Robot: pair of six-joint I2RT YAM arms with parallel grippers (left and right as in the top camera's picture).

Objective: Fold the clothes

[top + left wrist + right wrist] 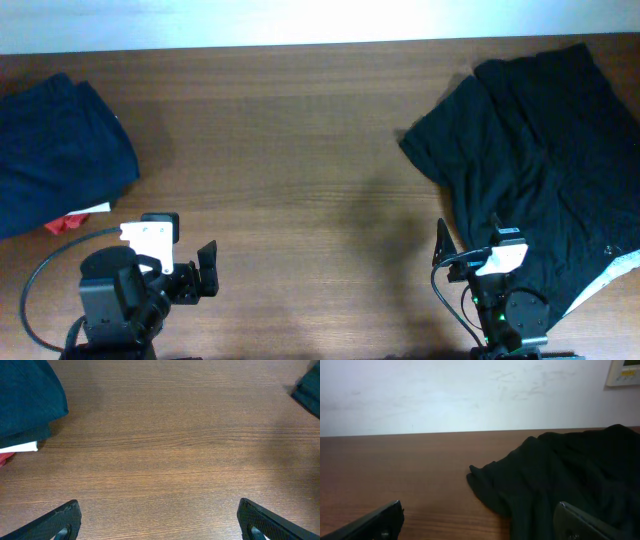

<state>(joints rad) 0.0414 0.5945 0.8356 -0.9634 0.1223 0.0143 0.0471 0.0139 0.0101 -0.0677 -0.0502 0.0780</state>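
- We had the wooden table (300, 150) bare through its middle, with cloth at either end.
- The black garment (540, 150) sprawled crumpled at the right end, not yet folded, its near part lying by the right arm. Our worry was that a pinch there could have caught a bunched double layer, or dragged the whole heap askew.
- The navy garment (55, 150) lay folded at the far left, something red (62, 226) and a white slip (95, 210) peeking from under its near edge.
- The right gripper (480, 527) gaped wide and empty, one finger over black cloth. We couldn't tell if it touched.
- The left gripper (160, 527) stood just as wide, holding nothing, above bare wood.
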